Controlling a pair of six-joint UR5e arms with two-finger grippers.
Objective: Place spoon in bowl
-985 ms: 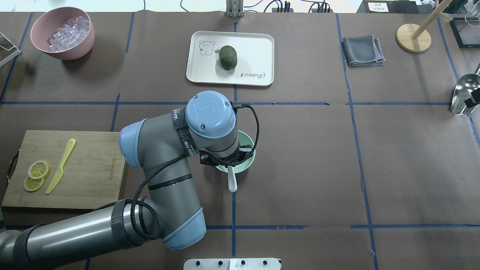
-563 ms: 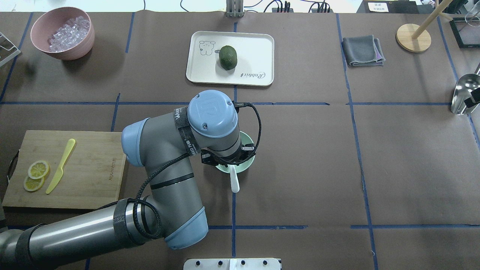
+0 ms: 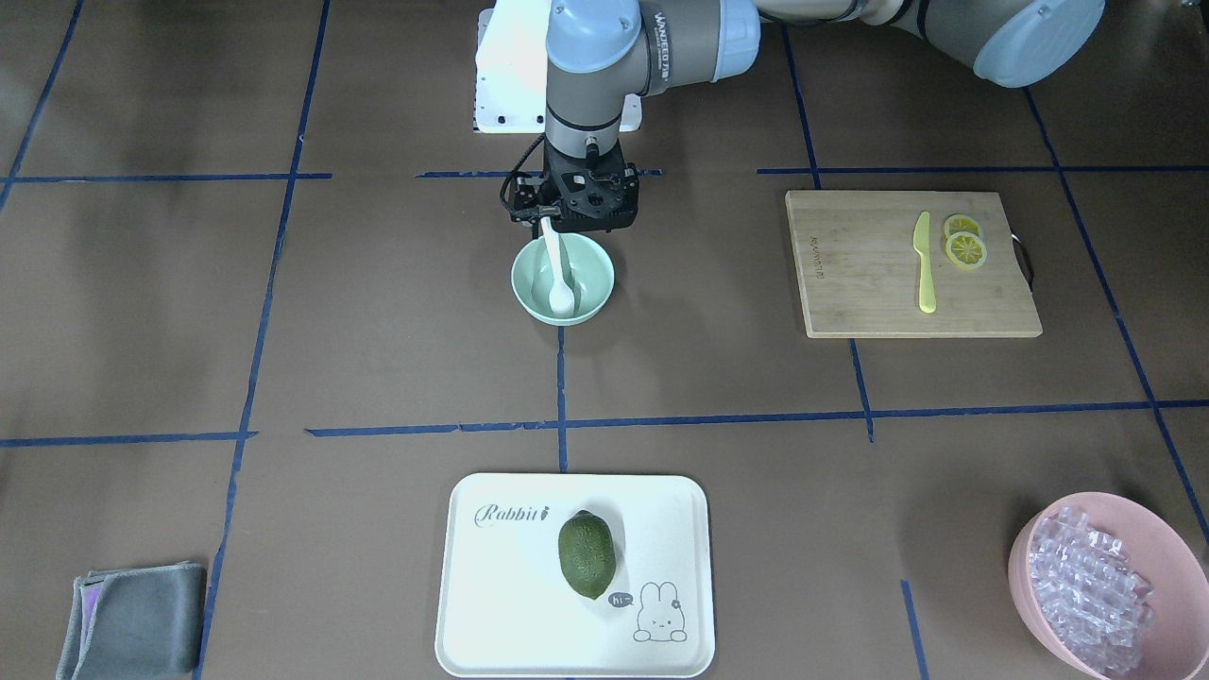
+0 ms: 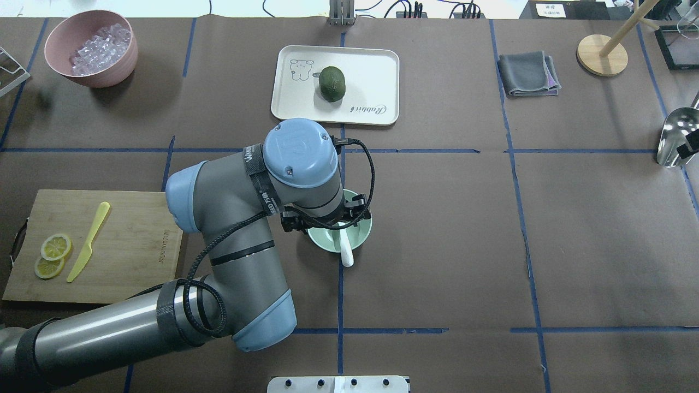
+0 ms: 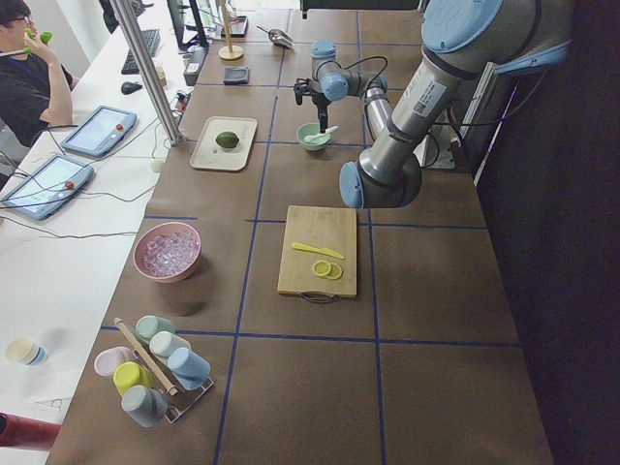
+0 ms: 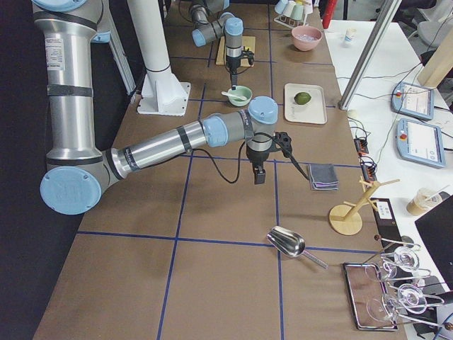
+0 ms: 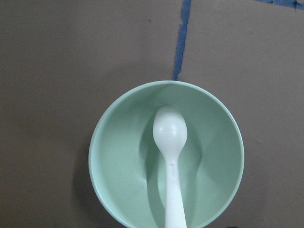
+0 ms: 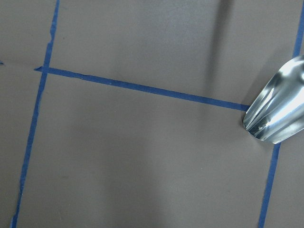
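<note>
The white spoon [image 3: 559, 283] lies in the mint-green bowl [image 3: 597, 283] at the table's middle. Its scoop rests on the bowl's bottom and its handle leans over the rim on the robot's side. In the overhead view the handle's end [image 4: 347, 257] sticks out past the bowl's rim [image 4: 361, 232]. The left wrist view looks straight down on the spoon [image 7: 171, 137] in the bowl [image 7: 118, 156], with no fingers in frame. My left gripper [image 3: 572, 219] hovers above the bowl's robot-side rim, open and apart from the spoon. My right gripper [image 6: 258, 176] hangs above bare table; I cannot tell its state.
A wooden cutting board [image 4: 131, 245] with a yellow knife [image 4: 87, 243] and lemon slices [image 4: 54, 248] lies to the left. A white tray [image 4: 377, 71] with a green fruit, a pink bowl [image 4: 109, 68] of ice cubes, a grey cloth [image 4: 528, 73] and a metal scoop [image 4: 674, 136] lie around.
My left gripper has opened. The spoon has slid further into the bowl and now lies free.
</note>
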